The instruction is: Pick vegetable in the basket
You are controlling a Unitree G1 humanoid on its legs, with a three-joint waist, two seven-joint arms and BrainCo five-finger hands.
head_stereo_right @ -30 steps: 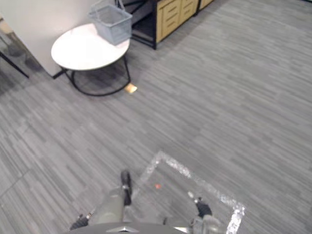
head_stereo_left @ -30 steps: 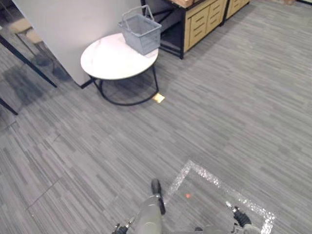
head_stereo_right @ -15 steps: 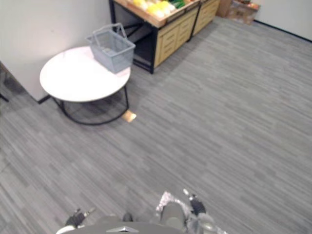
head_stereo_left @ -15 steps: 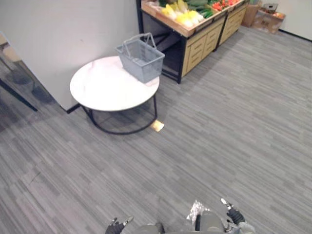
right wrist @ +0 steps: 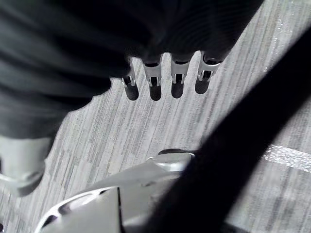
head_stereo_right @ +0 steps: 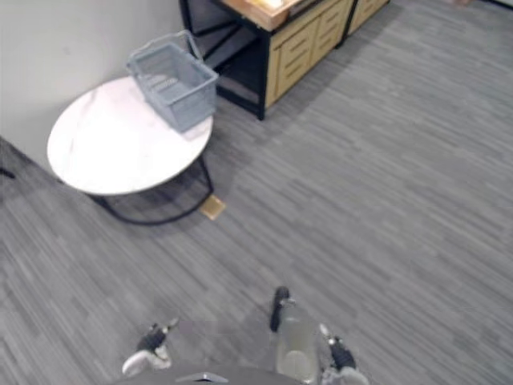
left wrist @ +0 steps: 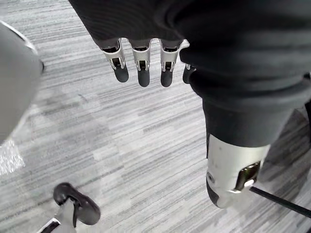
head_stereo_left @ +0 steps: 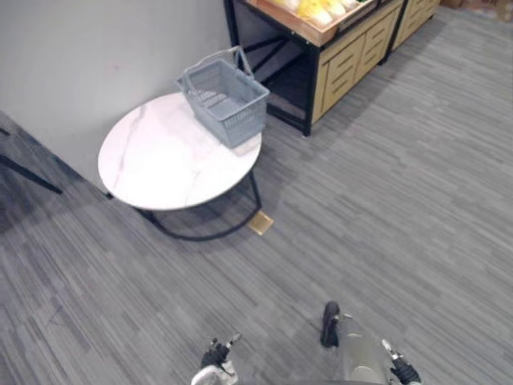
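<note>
Task not begun, as judged: the basket [head_stereo_left: 224, 100] stands apparently empty on the table [head_stereo_left: 160, 172], vegetables [head_stereo_left: 317, 10] lie on the stand [head_stereo_left: 353, 56] beyond it, and left hand [left wrist: 141, 68] and right hand [right wrist: 165, 80] hang straight-fingered, holding nothing.
</note>
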